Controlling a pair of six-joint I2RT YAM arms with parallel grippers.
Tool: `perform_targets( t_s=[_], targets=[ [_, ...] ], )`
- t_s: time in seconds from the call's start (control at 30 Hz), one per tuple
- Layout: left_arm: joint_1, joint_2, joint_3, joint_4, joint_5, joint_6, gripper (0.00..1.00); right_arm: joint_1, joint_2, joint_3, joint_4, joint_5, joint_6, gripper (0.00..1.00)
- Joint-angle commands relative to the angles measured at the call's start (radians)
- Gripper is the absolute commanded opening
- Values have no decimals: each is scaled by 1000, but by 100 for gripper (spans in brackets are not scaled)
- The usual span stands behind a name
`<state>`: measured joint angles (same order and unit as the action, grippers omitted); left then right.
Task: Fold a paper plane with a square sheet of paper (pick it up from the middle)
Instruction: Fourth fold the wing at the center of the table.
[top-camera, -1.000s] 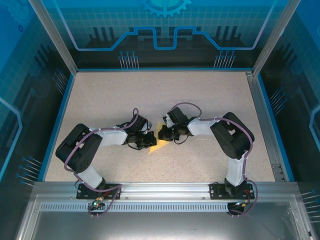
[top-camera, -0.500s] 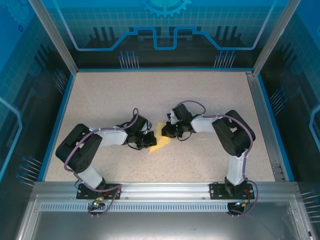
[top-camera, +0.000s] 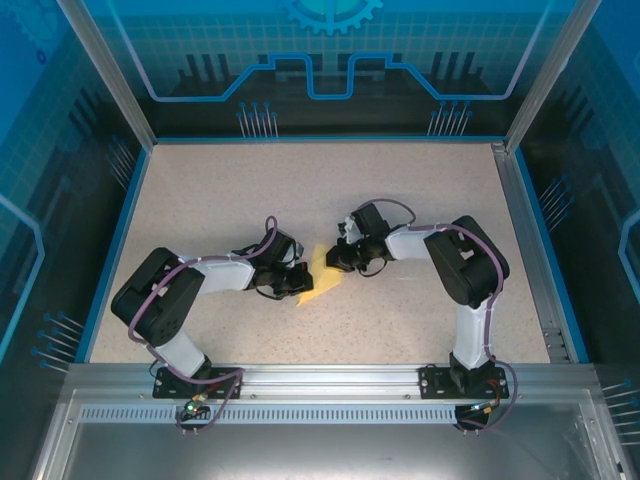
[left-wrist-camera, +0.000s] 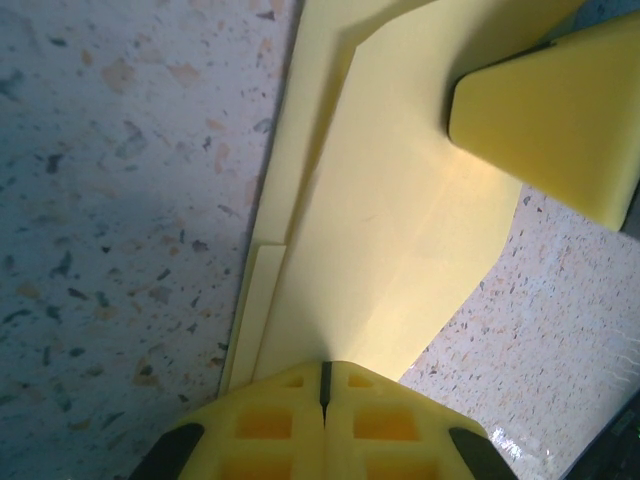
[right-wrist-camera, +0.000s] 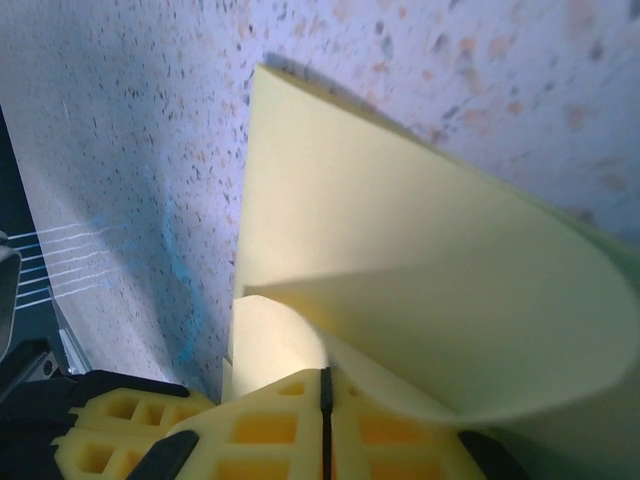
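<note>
Yellow paper (top-camera: 320, 278) lies part-folded at the desk's (top-camera: 300, 190) middle. Left hand (top-camera: 303, 283), closed, clamps its left edge, probably to stop sliding. Right hand (top-camera: 337, 262), closed on the right flap, lifts it curling, likely for the next crease.

My paper (left-wrist-camera: 400, 220) is plain pale yellow, without marks. My left gripper (left-wrist-camera: 323, 372) and right gripper (right-wrist-camera: 323, 385) carry brighter yellow fingers (left-wrist-camera: 270, 430) moulded in a grid of square pockets, with black behind. My left arm (top-camera: 215, 270) and right arm (top-camera: 410, 243) are white and black, with purple cables (top-camera: 383, 203). The table (top-camera: 220, 190) is beige with dark and tan speckles. The walls (top-camera: 400, 40) are blue with a fine grid and brighter circuit lines.
</note>
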<state>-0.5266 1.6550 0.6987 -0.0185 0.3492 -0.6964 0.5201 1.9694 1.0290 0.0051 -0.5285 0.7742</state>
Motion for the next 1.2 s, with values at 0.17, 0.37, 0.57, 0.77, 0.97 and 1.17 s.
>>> perform_targets(
  t_s=[0.17,0.37,0.57,0.77,0.97,1.17],
  targets=[
    [6,55,-51,-135,-138,40,3,-67,40,48,-22,108,-12,9],
    [5,55,-48,-138,-139,41,3,-102,56,60,-22,101,-9,8],
    [6,60,-42,-141,-136,44,3,-124,80,103,-57,100,-19,8],
    [5,55,-47,-138,-136,41,3,-153,84,130,-74,77,-23,9],
    [5,58,-40,-139,-134,39,3,-152,7,140,-108,57,-52,9],
    [5,55,-40,-138,-134,39,4,-112,-92,111,-129,52,-69,11]
  ],
)
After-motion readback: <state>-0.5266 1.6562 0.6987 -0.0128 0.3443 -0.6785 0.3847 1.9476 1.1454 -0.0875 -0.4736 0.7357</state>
